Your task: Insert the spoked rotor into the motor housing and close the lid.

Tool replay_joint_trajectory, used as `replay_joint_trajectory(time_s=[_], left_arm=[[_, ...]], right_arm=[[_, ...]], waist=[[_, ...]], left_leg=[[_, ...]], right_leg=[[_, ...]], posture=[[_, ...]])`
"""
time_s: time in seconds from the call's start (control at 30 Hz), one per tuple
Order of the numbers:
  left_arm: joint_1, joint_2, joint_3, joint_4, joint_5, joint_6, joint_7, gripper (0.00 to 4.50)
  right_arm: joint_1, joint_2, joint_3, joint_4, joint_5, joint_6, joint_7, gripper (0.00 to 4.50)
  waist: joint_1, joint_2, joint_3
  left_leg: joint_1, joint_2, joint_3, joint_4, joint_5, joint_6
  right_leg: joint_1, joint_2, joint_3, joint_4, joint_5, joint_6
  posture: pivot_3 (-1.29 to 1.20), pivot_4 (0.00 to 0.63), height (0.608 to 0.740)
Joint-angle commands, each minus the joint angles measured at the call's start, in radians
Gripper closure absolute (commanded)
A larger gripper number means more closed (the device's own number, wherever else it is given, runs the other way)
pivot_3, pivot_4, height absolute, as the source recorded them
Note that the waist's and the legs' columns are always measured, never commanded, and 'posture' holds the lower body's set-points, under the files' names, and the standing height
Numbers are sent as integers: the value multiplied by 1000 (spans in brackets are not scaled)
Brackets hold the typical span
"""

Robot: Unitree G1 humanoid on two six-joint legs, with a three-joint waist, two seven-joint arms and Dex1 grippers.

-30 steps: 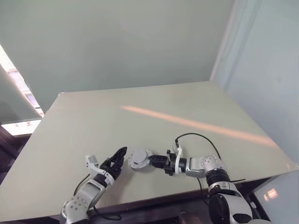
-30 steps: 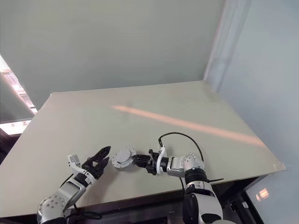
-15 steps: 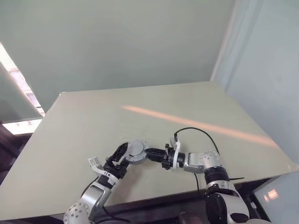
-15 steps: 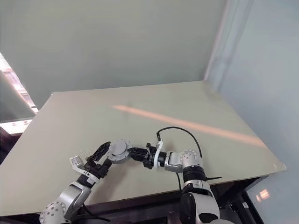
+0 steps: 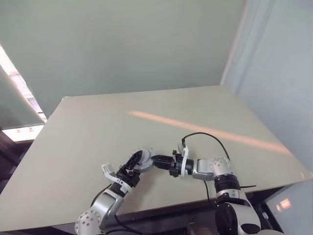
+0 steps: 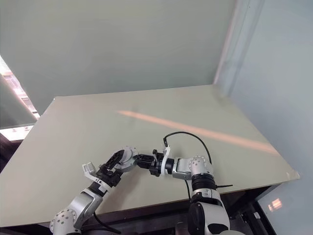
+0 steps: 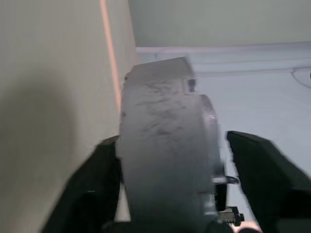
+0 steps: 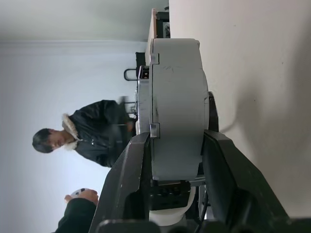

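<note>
Right wrist view: the right gripper (image 8: 177, 160) is clamping the motor housing (image 8: 176, 107) edge-on above the pale table (image 5: 98, 132), a person in a dark jacket (image 8: 92, 133) standing beyond. Opposite, the left gripper (image 5: 136, 161) is straddling the same housing, one finger (image 7: 269, 172) standing clear of it, so the jaws are not clenched.

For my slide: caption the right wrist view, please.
Right gripper clamps the grey motor housing edge-on beside the table.

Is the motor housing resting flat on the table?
No: the right gripper holds the motor housing by its edge above the table.
</note>
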Motion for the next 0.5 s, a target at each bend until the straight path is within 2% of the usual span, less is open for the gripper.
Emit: replay_joint_trajectory(time_s=[0.03, 0.5], left_arm=[[-13, -2, -12, -3, -28, -4, 0, 2393], [-32, -11, -22, 24, -39, -23, -3, 2467]], right_arm=[[-31, 31, -7, -60, 68, 5, 20, 3269], [-3, 42, 54, -105, 58, -93, 50, 3269]], waist=[[0, 0, 0], [0, 0, 0]], left_leg=[[0, 0, 0, 0, 0, 0], [0, 0, 0, 1, 0, 0]], right_leg=[[0, 0, 0, 0, 0, 0], [0, 0, 0, 1, 0, 0]], posture=[[0, 0, 740], [0, 0, 740]])
